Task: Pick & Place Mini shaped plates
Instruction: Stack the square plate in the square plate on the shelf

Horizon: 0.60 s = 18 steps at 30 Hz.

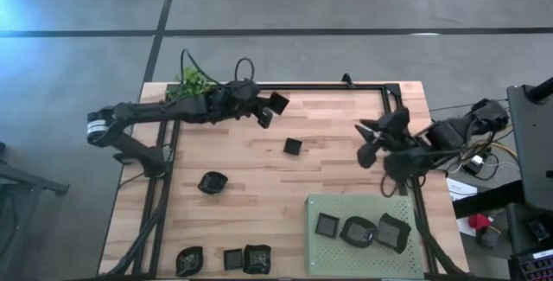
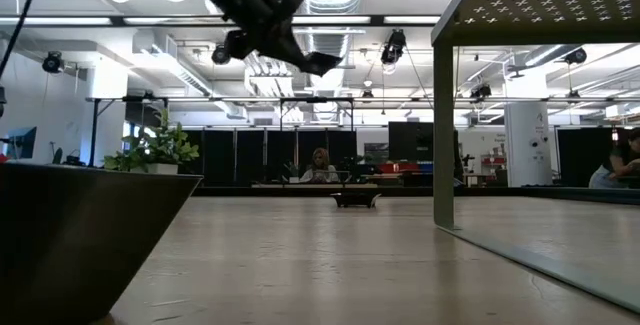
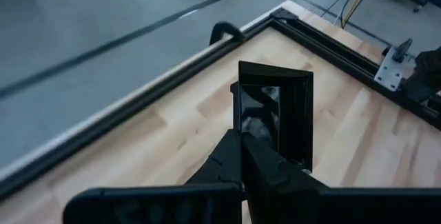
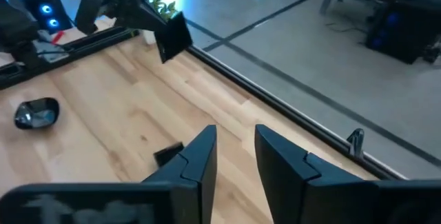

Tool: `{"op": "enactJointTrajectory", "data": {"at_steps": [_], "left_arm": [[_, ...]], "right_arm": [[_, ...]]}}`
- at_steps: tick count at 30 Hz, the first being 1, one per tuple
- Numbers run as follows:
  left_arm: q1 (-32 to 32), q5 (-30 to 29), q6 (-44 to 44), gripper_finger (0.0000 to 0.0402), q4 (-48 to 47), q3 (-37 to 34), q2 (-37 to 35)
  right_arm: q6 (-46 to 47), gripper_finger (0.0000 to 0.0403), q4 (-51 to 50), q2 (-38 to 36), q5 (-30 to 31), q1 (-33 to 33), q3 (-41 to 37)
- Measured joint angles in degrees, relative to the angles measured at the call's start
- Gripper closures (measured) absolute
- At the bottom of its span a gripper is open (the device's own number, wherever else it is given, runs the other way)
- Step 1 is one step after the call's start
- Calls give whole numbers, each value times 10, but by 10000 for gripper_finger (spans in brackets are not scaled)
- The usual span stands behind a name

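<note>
My left gripper (image 1: 264,110) hangs above the table's far left part, shut on a small black square plate (image 1: 278,102), which also shows high up in the low view (image 2: 320,62). My right gripper (image 1: 371,139) is raised over the table's right side, open, with nothing between its fingers (image 4: 234,156). Another square plate (image 1: 293,146) lies flat on the wood near the middle, and a rounded one (image 1: 212,182) lies left of centre. Three plates (image 1: 357,231) sit on the raised green stand (image 1: 363,255) at the near right. Three more (image 1: 233,258) lie along the near edge. My left gripper pinches the square plate by its near rim (image 3: 256,138) between its two fingers (image 3: 227,160). The fingers come slanting down from the table's left. The plate stands tilted on edge beyond the fingertips, its hollow face turned sideways, lifted well clear of the wood.
A small green leafy plant (image 1: 192,82) stands at the far left corner, just behind my left arm. A black metal frame (image 1: 346,86) runs along the table's far and side edges. Bare wood lies between the two grippers. Cables and gear (image 1: 484,143) sit off the right edge.
</note>
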Motion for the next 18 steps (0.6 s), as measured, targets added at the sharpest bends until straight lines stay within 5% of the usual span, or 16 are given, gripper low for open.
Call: {"op": "enactJointTrajectory", "data": {"at_steps": [9, 18], "left_arm": [[-18, 23, 105, 401, 1, 98, 84], [-48, 25, 190, 401, 13, 128, 91]], "right_arm": [[-174, 300, 128, 31, -69, -86, 0], [-344, 308, 237, 51, -199, -168, -8]]}}
